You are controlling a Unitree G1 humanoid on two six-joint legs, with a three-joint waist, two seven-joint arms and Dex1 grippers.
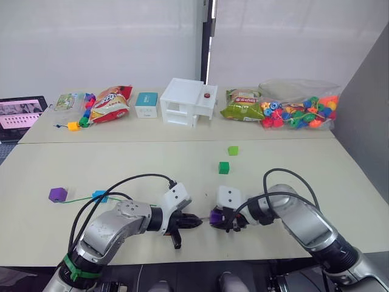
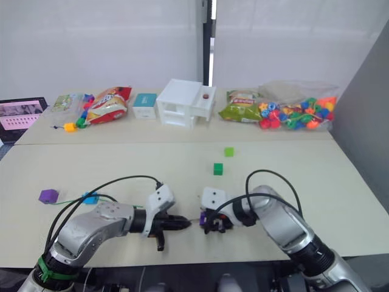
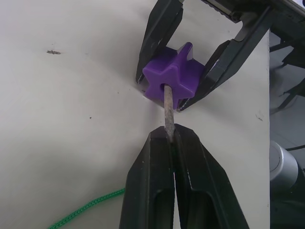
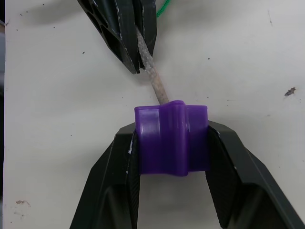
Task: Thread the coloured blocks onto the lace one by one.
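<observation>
**Lace tip entering a purple block at the table's near edge**

Closest to the robot, the two grippers meet tip to tip low over the table. The left gripper has its fingers pressed together on the stiff grey tip of the lace, whose green cord trails back from the fingers across the tabletop. The right gripper is clamped on a purple block, one finger on each side, with the block's hole facing the left gripper. The grey tip has its end in the block's centre hole, seen plainly in the left wrist view.

Further out on the robot's left, the green cord runs along the table to a blue block and, just beyond it, a second purple block; both sit on the line of the cord.

Toward the middle of the table, ahead of the right gripper, a dark green block lies loose, and a light green block lies a little beyond it.

At the far edge stand a white box, snack bags, a yellow cube and a clear bag of multicoloured beads.
</observation>
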